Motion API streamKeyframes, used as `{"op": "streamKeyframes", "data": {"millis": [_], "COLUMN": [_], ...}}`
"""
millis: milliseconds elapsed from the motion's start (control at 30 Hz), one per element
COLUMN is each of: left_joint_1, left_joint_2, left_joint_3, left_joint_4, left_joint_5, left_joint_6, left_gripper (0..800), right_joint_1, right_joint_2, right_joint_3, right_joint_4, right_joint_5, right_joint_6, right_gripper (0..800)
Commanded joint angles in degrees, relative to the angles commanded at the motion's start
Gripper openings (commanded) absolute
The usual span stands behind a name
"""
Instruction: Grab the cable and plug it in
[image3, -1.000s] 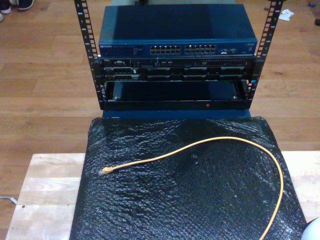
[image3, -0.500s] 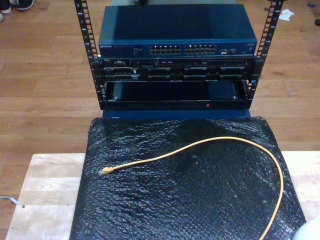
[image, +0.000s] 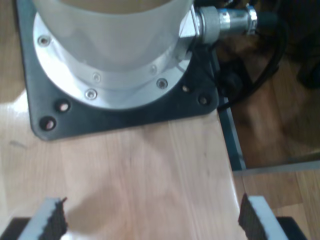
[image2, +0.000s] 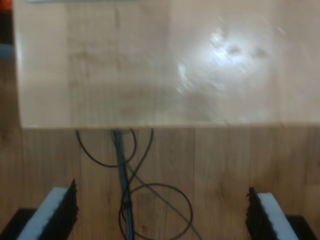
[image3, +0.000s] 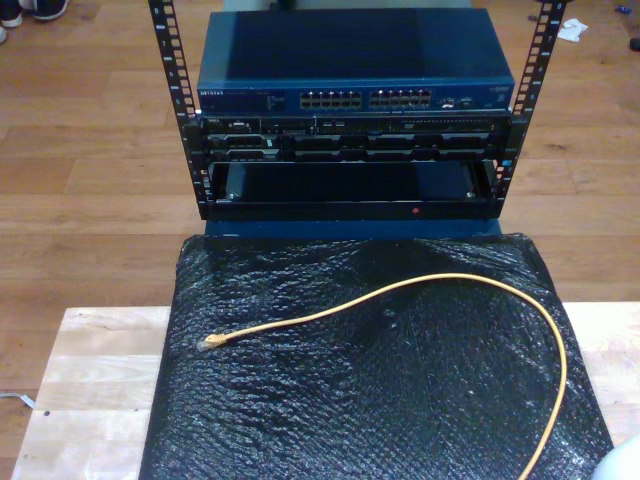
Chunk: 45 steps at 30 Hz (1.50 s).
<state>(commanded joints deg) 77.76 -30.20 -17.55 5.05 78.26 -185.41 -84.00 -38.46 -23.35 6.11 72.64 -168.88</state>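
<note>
The cable (image3: 440, 282) lay loose on the black mat (image3: 300, 420) before the rack (image3: 350, 110) — both grippers (image: 150, 222) (image2: 165, 215) gaped wide, holding nothing.

My first hand (image: 150, 220) has its two ribbed fingers (image: 52, 222) spread wide with nothing between them, hanging over the tabletop's (image: 140, 165) edge beside a round arm base (image: 110, 55). My second hand (image2: 162, 215) is likewise spread wide and empty, looking down past a tabletop edge.
</note>
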Motion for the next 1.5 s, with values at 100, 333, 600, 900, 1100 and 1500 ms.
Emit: {"op": "streamKeyframes", "data": {"millis": [100, 333, 600, 900, 1100, 1500], "left_joint_1": [0.0, -1.23, -5.36, -8.62, -11.96, -19.52], "left_joint_2": [-0.09, -0.09, -0.09, -0.09, -0.09, -0.09], "left_joint_3": [-0.88, -5.01, -9.49, -10.99, -12.4, -13.54], "left_joint_4": [-1.23, -4.48, -7.74, -10.37, -11.96, -13.54], "left_joint_5": [1.14, 4.31, 11.96, 13.27, 14.77, 16.35], "left_joint_6": [0.09, 0.0, -2.9, -6.33, -8.35, -17.41], "left_gripper": [800, 800, 800, 800, 800, 800], "right_joint_1": [0.18, 3.78, 9.23, 10.64, 14.24, 18.02], "right_joint_2": [1.41, 4.92, 8.18, 8.44, 10.9, 12.57], "right_joint_3": [-3.34, -10.2, -15.21, -19.52, -25.32, -32.18], "right_joint_4": [2.29, 3.87, 6.42, 12.75, 14.24, 21.45], "right_joint_5": [2.55, 8.0, 11.25, 16.26, 21.45, 31.03], "right_joint_6": [3.08, 11.34, 20.75, 25.58, 31.03, 38.24], "right_gripper": [800, 800, 800, 800, 800, 799]}}
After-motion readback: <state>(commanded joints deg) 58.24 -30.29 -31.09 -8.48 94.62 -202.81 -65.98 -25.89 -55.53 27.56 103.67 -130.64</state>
